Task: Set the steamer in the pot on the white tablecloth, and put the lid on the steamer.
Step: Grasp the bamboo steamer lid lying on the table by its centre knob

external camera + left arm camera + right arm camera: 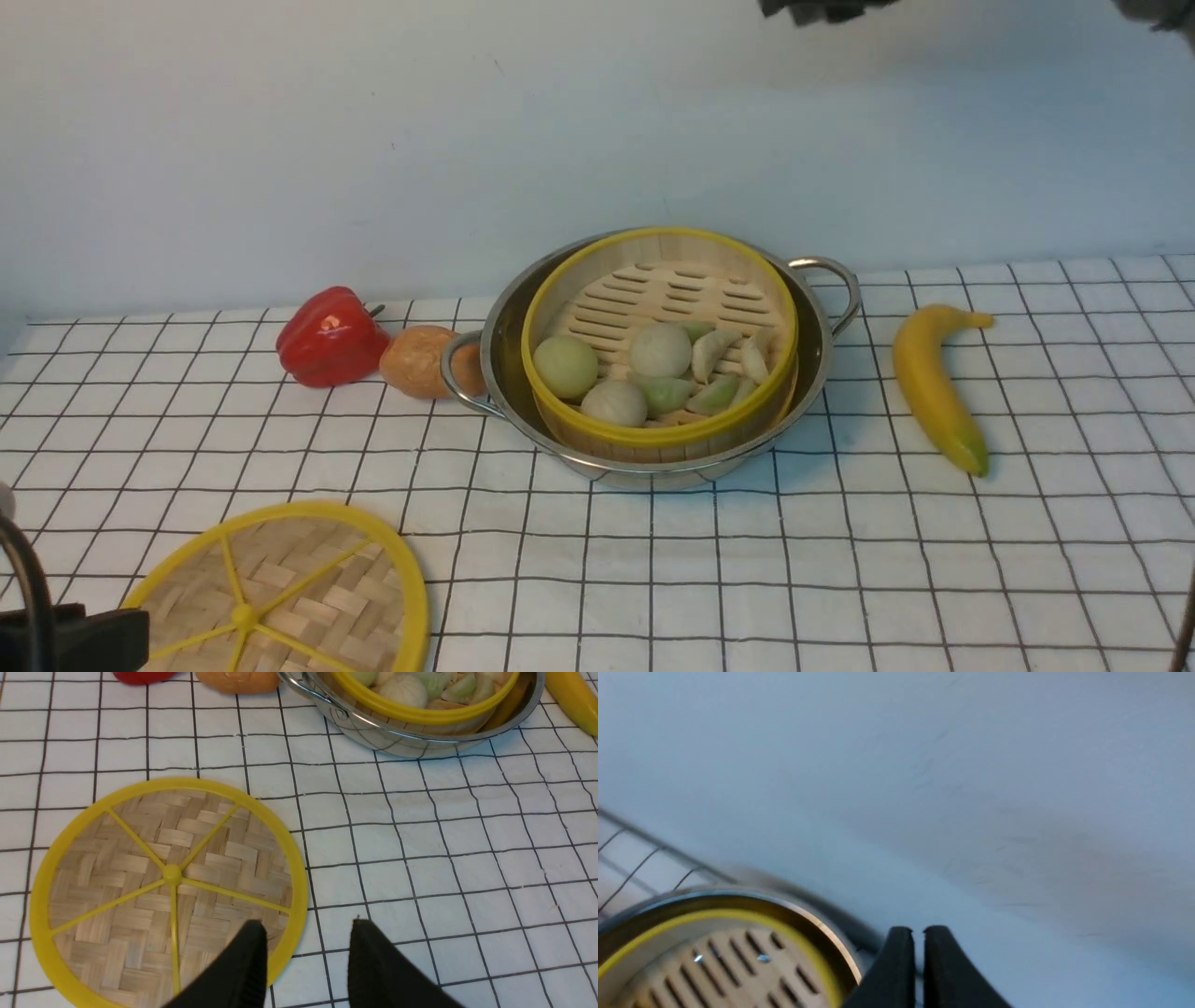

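Observation:
The steamer (pixel 659 347), a bamboo basket with a yellow rim holding pale buns and dumplings, sits inside the shiny pot (pixel 816 347) on the white tablecloth (pixel 709 579). The lid (pixel 280 597), a flat woven disc with yellow spokes, lies on the cloth at the near left. Well above the lid's (pixel 168 882) near edge hangs my left gripper (pixel 308 924), open with nothing between its fingers; one fingertip overlaps the rim. My right gripper (pixel 918 929) is shut and empty, raised beside the far rim of the steamer (pixel 714 961) and pot (pixel 822 933), facing the wall.
A red pepper (pixel 329 338) and a brown bread roll (pixel 420 360) lie left of the pot, the roll touching its handle. A banana (pixel 934 387) lies to the right. A pale wall stands behind. A dark part of the right arm (pixel 822 7) shows at the top edge.

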{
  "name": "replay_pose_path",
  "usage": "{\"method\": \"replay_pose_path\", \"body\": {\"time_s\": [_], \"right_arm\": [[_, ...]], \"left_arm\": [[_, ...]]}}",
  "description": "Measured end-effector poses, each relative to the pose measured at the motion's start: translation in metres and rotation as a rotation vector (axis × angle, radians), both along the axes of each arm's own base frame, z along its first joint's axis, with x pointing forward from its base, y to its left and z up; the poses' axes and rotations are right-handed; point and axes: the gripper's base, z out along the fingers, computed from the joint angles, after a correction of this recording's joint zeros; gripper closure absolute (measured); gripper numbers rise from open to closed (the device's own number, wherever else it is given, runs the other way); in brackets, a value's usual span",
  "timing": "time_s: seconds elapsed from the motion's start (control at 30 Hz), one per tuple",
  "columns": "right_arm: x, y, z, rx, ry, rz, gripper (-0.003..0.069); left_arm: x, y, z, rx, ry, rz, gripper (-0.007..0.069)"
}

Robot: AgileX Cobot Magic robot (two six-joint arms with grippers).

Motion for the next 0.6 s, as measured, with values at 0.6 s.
{"method": "replay_pose_path", "body": {"time_s": [0.6], "right_arm": [[-0.063,-0.014,0.094,0.324,-0.117,-0.089,0.0669]], "left_arm": [[0.000,0.000,0.000,0.002,-0.005,-0.002,0.0382]]}}
